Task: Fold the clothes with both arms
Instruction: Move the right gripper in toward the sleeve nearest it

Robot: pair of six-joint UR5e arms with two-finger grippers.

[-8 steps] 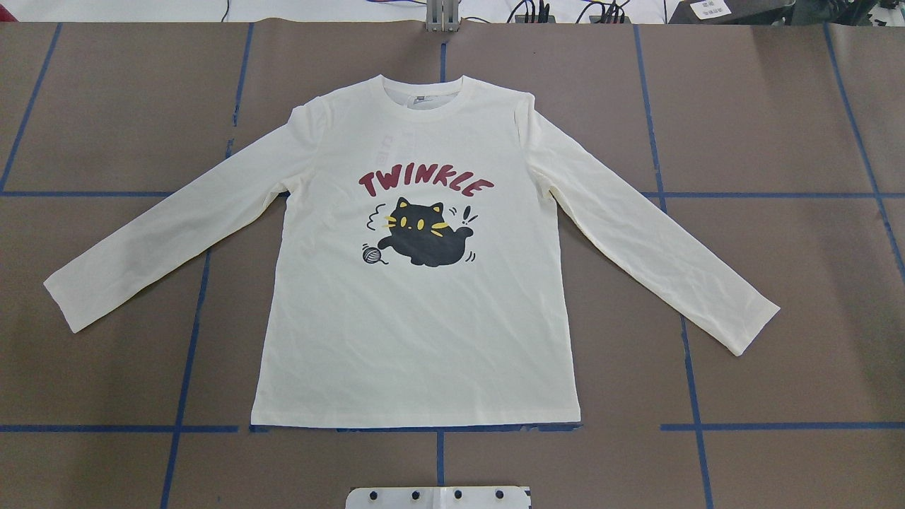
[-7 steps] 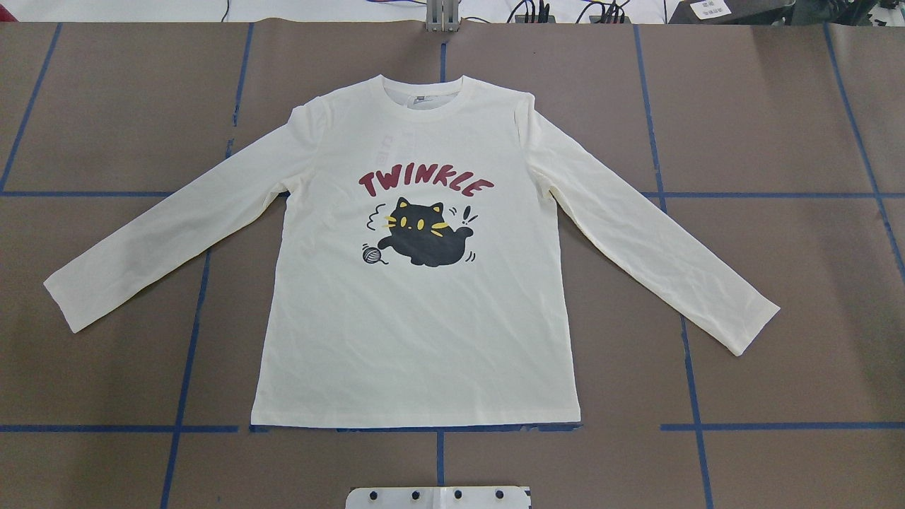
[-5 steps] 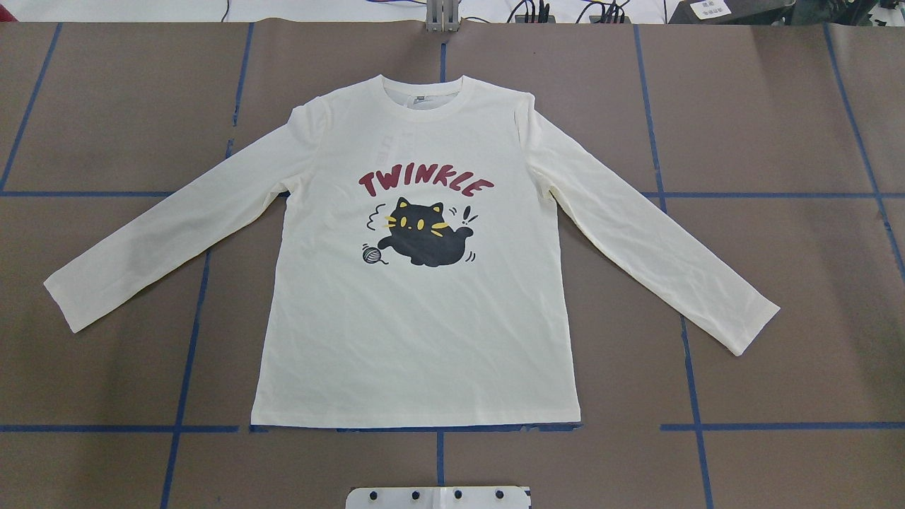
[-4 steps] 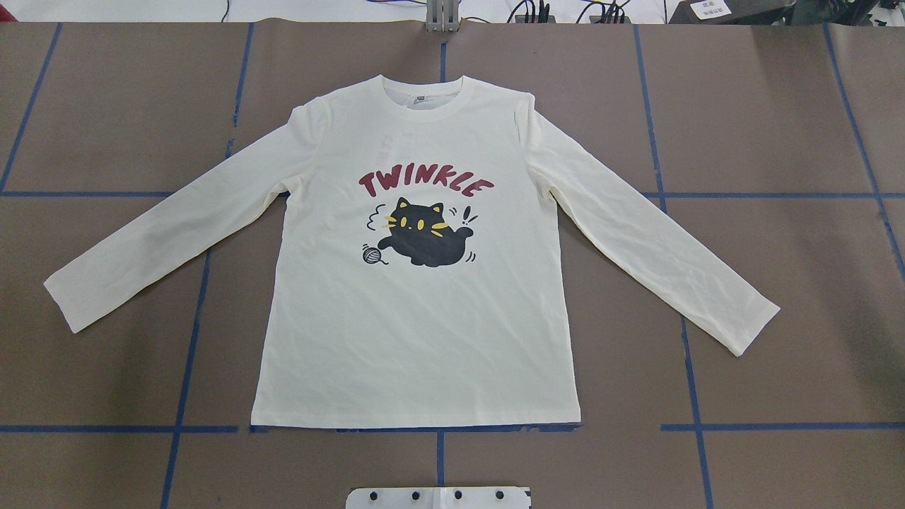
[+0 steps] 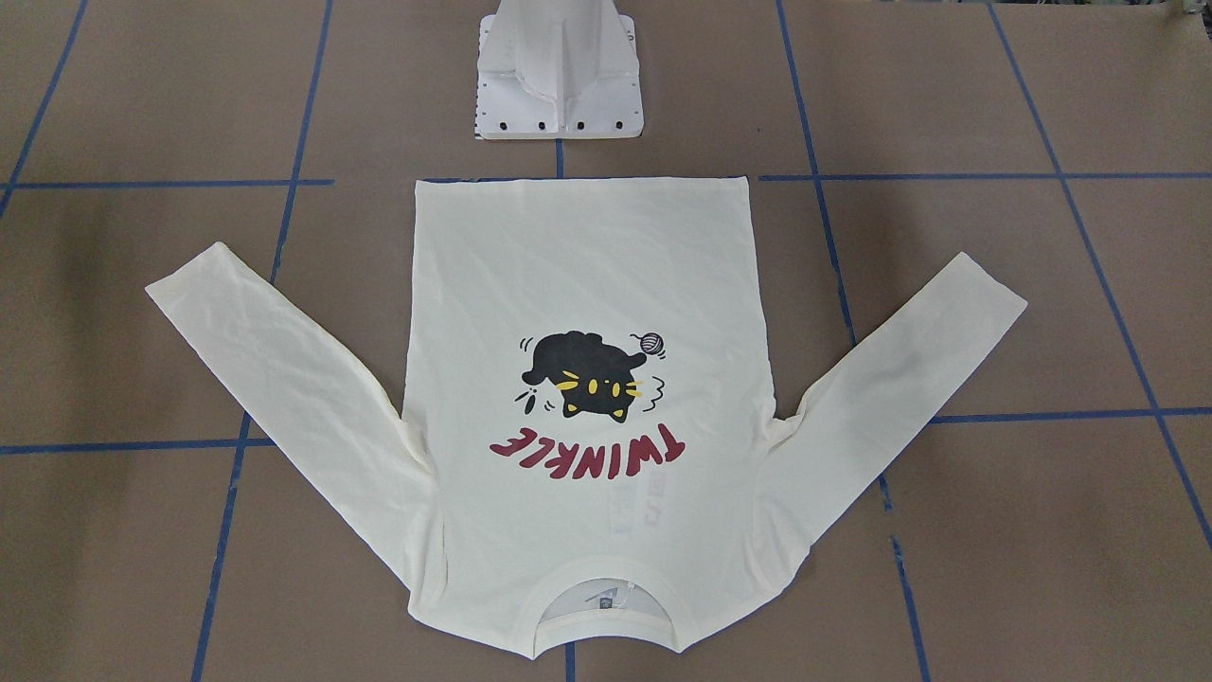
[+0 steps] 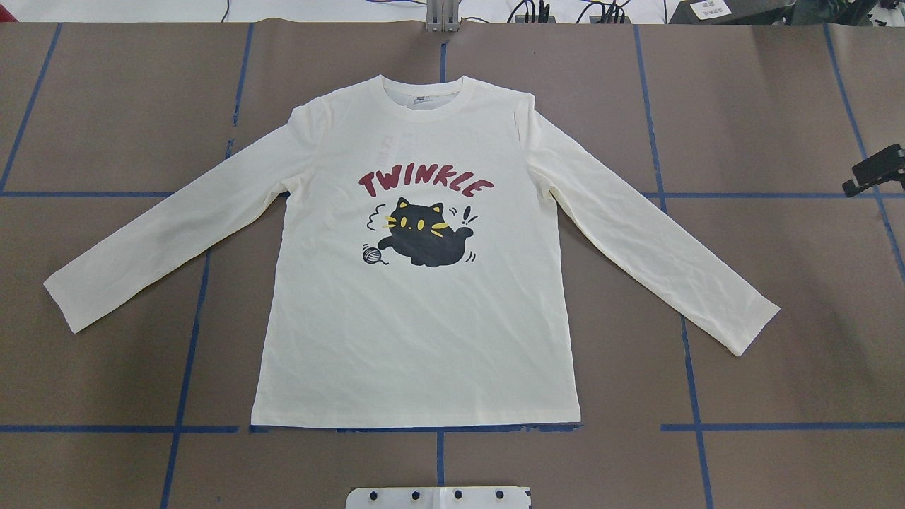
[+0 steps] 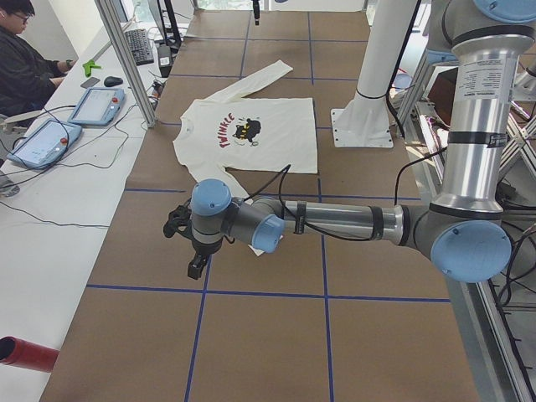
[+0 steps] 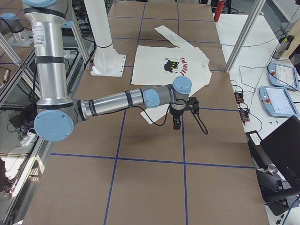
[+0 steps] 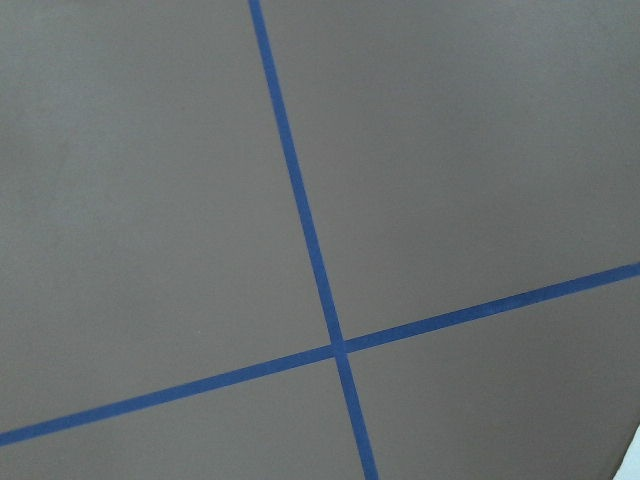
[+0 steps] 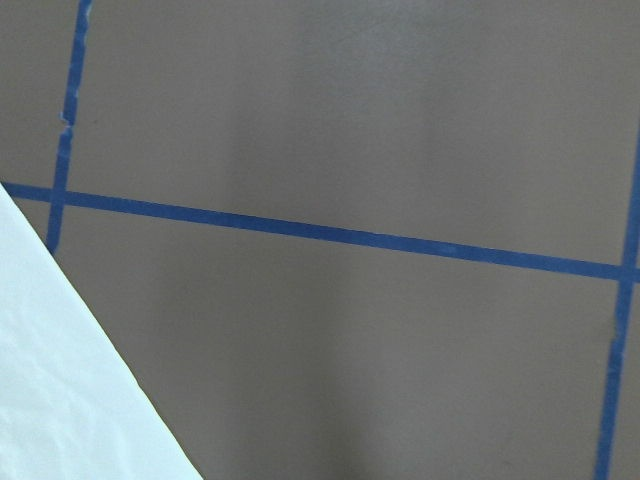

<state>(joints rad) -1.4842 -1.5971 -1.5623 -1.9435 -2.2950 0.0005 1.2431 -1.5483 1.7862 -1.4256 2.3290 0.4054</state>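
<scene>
The cream long-sleeved T-shirt [image 6: 417, 332] lies flat on the brown table, print side up, sleeves spread out and down; it also shows in the front view [image 5: 578, 256]. My left gripper [image 7: 194, 270] hangs over bare table just beyond the left sleeve's cuff; I cannot tell if it is open. My right gripper [image 8: 176, 124] hangs over bare table beside the right sleeve's cuff [image 6: 749, 322]; I cannot tell its state. A black part of the right wrist [image 6: 877, 170] shows at the overhead view's right edge. The right wrist view shows sleeve cloth [image 10: 60, 380] at bottom left.
The white pedestal base [image 5: 559, 85] stands near the shirt's hem. Blue tape lines [image 6: 679, 427] grid the table. An operator [image 7: 25, 67] sits at a side bench with tablets [image 7: 42, 142]. Aluminium posts [image 7: 126, 50] stand along the table's far edge.
A black part of the right wrist has come into the overhead view at its right edge. The shirt has not moved.
</scene>
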